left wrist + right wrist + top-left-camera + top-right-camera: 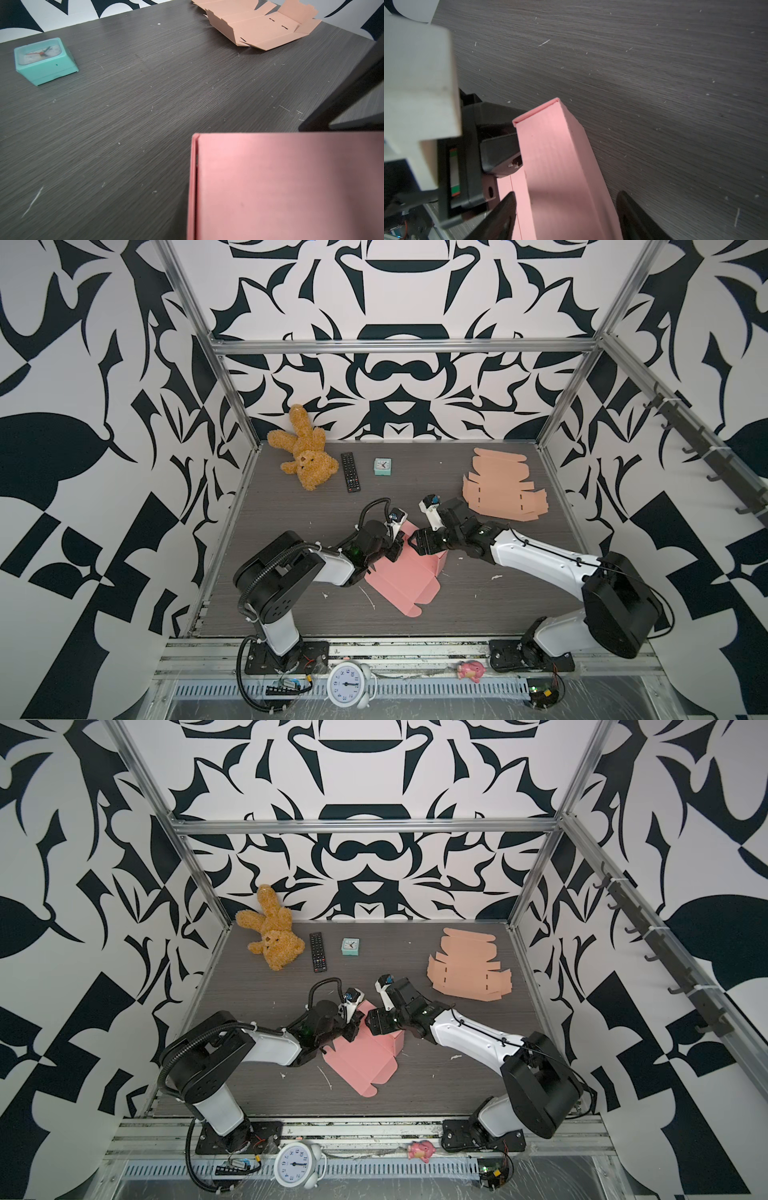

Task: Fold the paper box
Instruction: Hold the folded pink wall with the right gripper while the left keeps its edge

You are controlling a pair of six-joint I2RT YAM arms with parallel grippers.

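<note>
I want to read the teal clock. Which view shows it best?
The left wrist view: the teal clock is close, its hands visible. Both top views show the clock tiny; the right wrist view misses it.

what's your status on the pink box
Left gripper shut at pink box wall. Right gripper open, straddling that wall. Box part folded. Flat blanks well aside.

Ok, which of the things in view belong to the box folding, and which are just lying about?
Part of the job:
- pink paper box, partly folded
- flat tan box blanks, probably spare stock, untouched

Just lying about:
- teddy bear
- remote control
- small teal clock
- white alarm clock, on the front rail
- pink toy, also on the front rail
</note>
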